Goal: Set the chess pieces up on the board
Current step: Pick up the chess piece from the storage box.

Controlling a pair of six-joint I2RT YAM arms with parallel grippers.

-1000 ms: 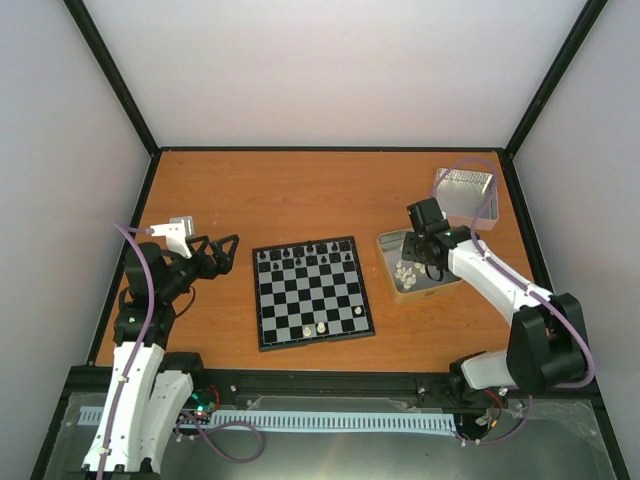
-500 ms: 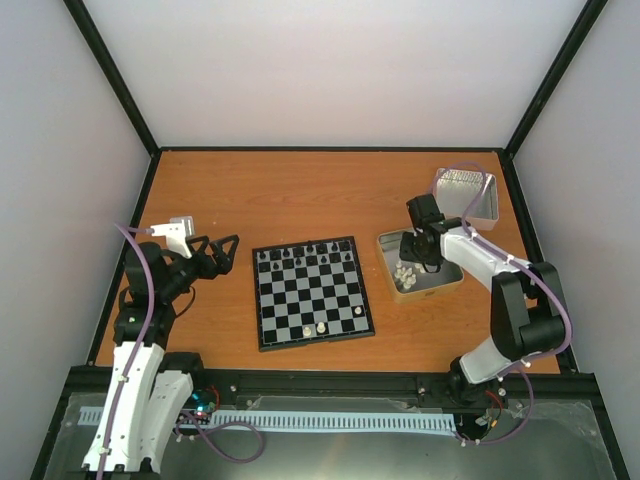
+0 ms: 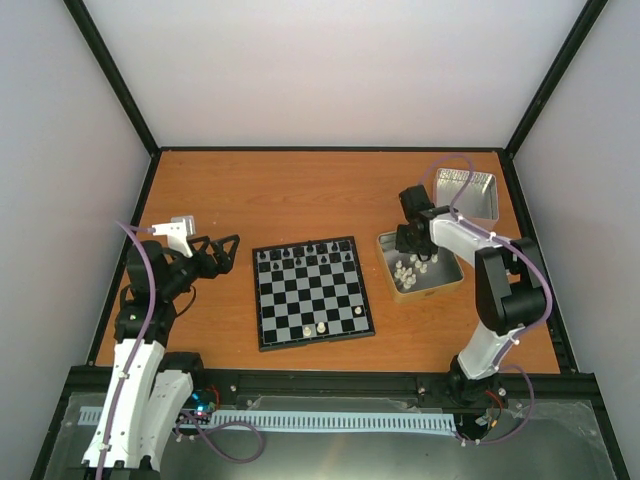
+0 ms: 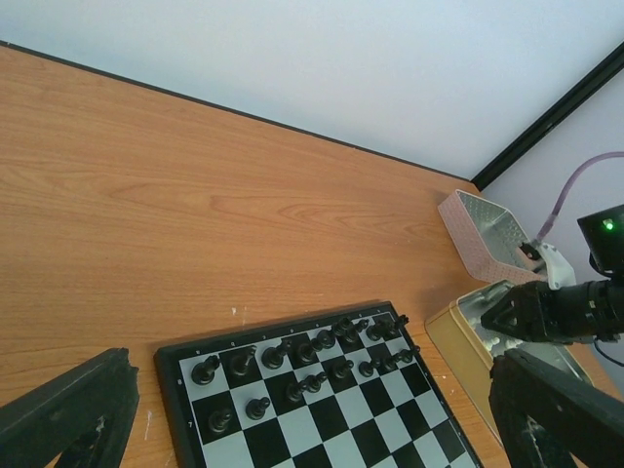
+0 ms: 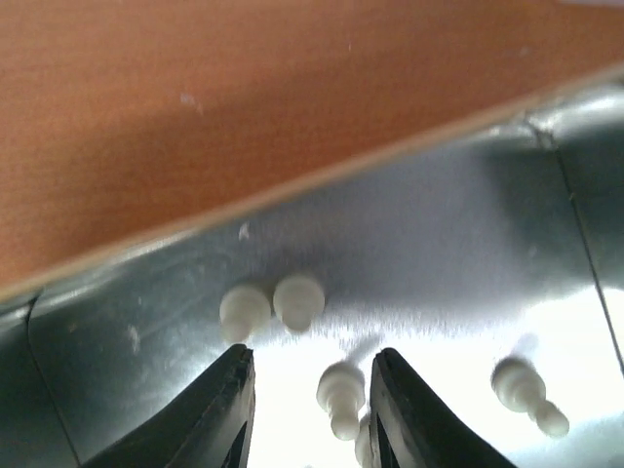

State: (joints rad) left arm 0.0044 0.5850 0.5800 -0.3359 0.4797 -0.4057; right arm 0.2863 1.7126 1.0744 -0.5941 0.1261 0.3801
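Reaching into tin (image 5: pixel 439 214), right claw (image 5: pixel 310 369) straddling piece (image 5: pixel 338 392)

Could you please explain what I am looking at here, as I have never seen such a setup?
Two robot arms are bolted at the near edge of a wooden table. One picture looks down from above; the other two come from cameras on each wrist, showing that arm's own fingers. In the middle lies a small chessboard, black pieces along its far side and a few white pieces near the front. To its right stands an open metal tin holding more white pieces, a second tin beyond it. The right fingers reach into the tin, open around one white piece, not gripping it yet. The left fingers hang wide open beside the board, holding nothing.
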